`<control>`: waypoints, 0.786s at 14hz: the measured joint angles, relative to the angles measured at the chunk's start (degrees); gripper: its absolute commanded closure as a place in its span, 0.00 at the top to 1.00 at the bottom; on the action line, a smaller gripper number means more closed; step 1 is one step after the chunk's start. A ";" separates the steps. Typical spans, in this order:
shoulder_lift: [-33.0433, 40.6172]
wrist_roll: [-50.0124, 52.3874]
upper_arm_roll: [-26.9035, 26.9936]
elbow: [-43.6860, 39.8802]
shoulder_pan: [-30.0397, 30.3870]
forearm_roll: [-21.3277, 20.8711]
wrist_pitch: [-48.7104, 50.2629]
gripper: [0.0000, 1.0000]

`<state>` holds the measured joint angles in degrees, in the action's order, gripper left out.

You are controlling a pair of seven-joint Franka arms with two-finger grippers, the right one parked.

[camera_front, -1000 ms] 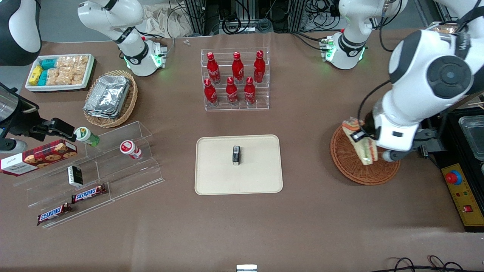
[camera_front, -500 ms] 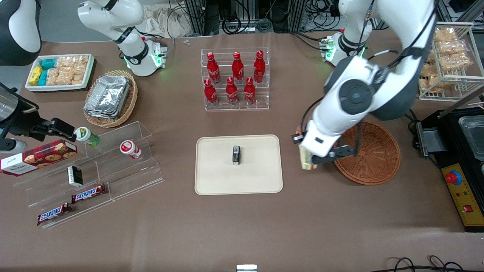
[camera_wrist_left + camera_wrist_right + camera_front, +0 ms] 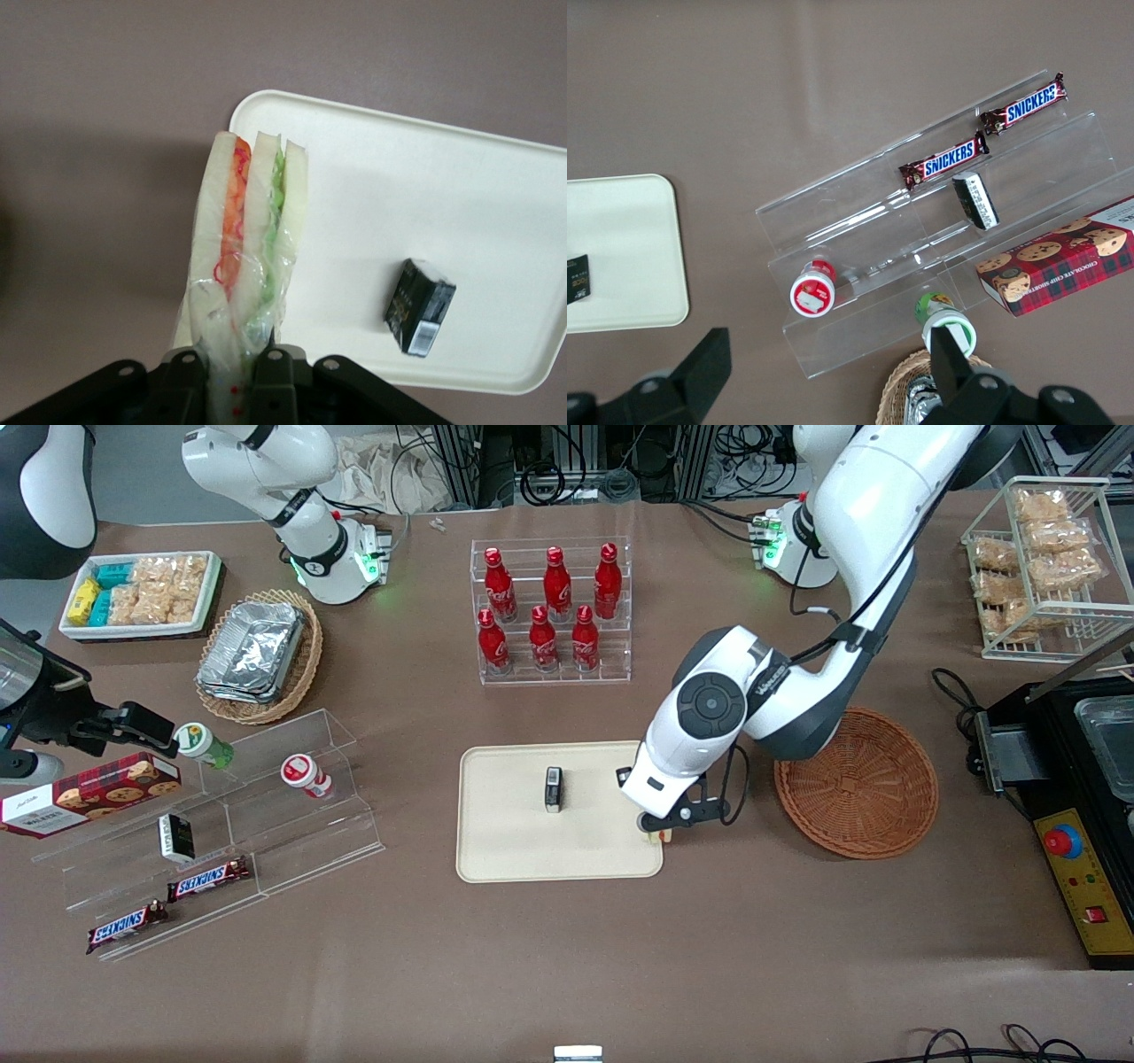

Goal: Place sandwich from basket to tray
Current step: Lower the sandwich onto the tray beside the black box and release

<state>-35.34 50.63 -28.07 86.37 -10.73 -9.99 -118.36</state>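
A: Starting with the big things: where are the tray (image 3: 514, 841) and the basket (image 3: 873, 802)?

B: The tray lies mid-table; the basket sits toward the working arm's end, with nothing in it.

A: And the gripper (image 3: 237, 361)?

B: It hangs above the tray's edge nearest the basket, closed on the sandwich (image 3: 248, 266). From the front the arm hides nearly all of it; only a pale sliver (image 3: 656, 834) peeks out below the wrist.

A: The wrist camera?

B: The wedge hangs clear, wrapped in film, its held end hidden between the fingers (image 3: 275, 365).

A: Anything on the tray?

B: A small dark box (image 3: 553, 789), label unreadable.
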 measured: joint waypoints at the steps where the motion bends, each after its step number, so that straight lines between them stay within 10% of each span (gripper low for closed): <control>1: -0.84 0.11 0.02 -0.04 -0.02 -0.01 -0.87 0.00; 11: -9.28 2.25 -0.04 -0.03 -3.04 -5.62 -3.52 0.00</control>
<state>-44.62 52.88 -28.11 86.35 -13.77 -15.61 -121.88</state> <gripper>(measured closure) 0.819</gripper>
